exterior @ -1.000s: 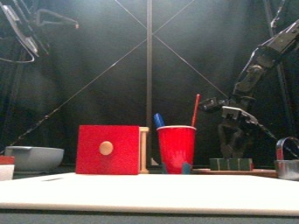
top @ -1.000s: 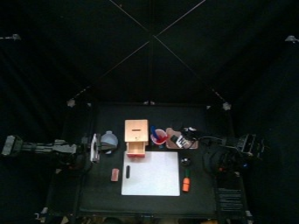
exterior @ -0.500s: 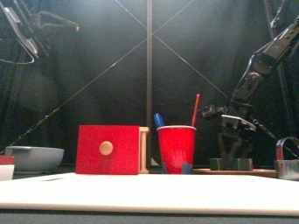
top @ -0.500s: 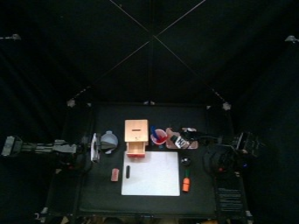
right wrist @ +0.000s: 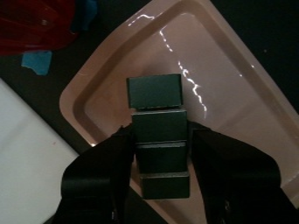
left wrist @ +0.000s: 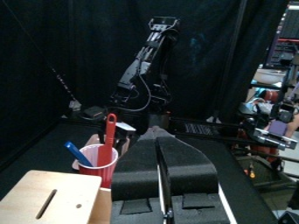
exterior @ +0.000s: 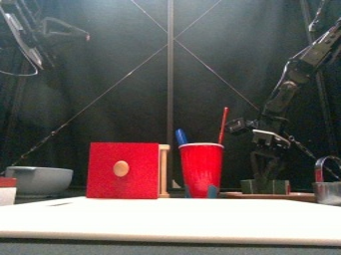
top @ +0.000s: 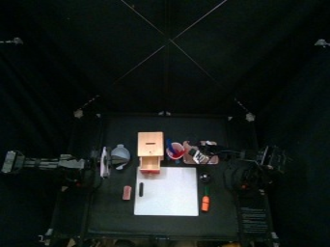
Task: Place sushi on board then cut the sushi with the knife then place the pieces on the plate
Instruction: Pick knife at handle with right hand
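Observation:
The dark green sushi roll (right wrist: 158, 122) lies whole on the pink tray (right wrist: 222, 61), right of the red cup (exterior: 201, 169) in the front view. My right gripper (right wrist: 159, 140) is closed on the sushi roll (exterior: 264, 185), one jaw on each side of it. A blue knife (exterior: 181, 137) and a red knife (exterior: 222, 122) stand in the cup. The white board (top: 168, 193) lies at the table's front, a small black object on it. At the table's left edge my left gripper (left wrist: 159, 144) rests shut, holding nothing.
The wooden box (top: 151, 148) with its red drawer front (exterior: 123, 170) stands behind the board, the blue-grey bowl (top: 120, 153) to its left. An orange toy (top: 204, 203) lies at the board's right edge, a small red thing (top: 126, 192) at its left. A metal cutter (exterior: 328, 169) sits far right.
My right gripper has closed on the sushi on the tray. The left arm has not moved.

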{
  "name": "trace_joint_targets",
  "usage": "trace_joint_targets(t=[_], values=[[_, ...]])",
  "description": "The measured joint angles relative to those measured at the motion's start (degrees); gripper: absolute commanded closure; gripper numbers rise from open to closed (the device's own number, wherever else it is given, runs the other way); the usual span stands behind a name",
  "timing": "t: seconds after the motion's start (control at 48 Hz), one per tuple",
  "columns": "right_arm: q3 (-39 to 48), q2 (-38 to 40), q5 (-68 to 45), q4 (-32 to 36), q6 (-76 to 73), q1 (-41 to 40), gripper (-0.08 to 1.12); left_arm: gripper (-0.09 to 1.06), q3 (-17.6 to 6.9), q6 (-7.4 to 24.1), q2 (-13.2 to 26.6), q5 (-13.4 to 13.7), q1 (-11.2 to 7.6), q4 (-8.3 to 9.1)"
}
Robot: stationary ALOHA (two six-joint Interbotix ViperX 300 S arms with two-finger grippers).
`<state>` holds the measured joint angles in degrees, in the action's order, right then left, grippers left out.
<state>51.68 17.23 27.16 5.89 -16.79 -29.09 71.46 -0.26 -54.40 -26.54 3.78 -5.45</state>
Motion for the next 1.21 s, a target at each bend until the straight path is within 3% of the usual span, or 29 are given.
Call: trace_joint_targets(t=[0.146, 0.312, 0.5, 0.771, 1.042, 1.208], values=[[3.5, 13.8, 3.3, -2.5, -0.2, 3.8, 0.39, 0.88, 0.0, -0.1, -0.1, 0.0, 0.0, 0.0], [5.5, 19.5, -0.6, -4.7, -0.1, 17.1, 0.39, 0.88, 0.2, -0.1, 0.0, 0.0, 0.18, 0.0], [2.0, 8.3, -12.7, -4.5, 0.1, 31.3, 0.39, 0.88, 0.2, 0.0, 0.0, 0.0, 0.26, 0.09], [-14.6, -16.4, -8.1, -4.7, -0.2, 33.9, 0.36, 0.88, 0.6, -0.1, 0.0, -0.1, 0.35, 0.09], [-21.8, -23.6, -5.5, -5.5, -0.2, 34.1, 0.2, 0.88, 2.3, 0.0, 0.0, -0.1, 0.44, 0.0], [-23.0, -24.5, -4.1, -6.7, -0.3, 33.8, 0.19, 0.88, 2.5, 0.0, -0.1, 0.0, 0.44, 0.0]])
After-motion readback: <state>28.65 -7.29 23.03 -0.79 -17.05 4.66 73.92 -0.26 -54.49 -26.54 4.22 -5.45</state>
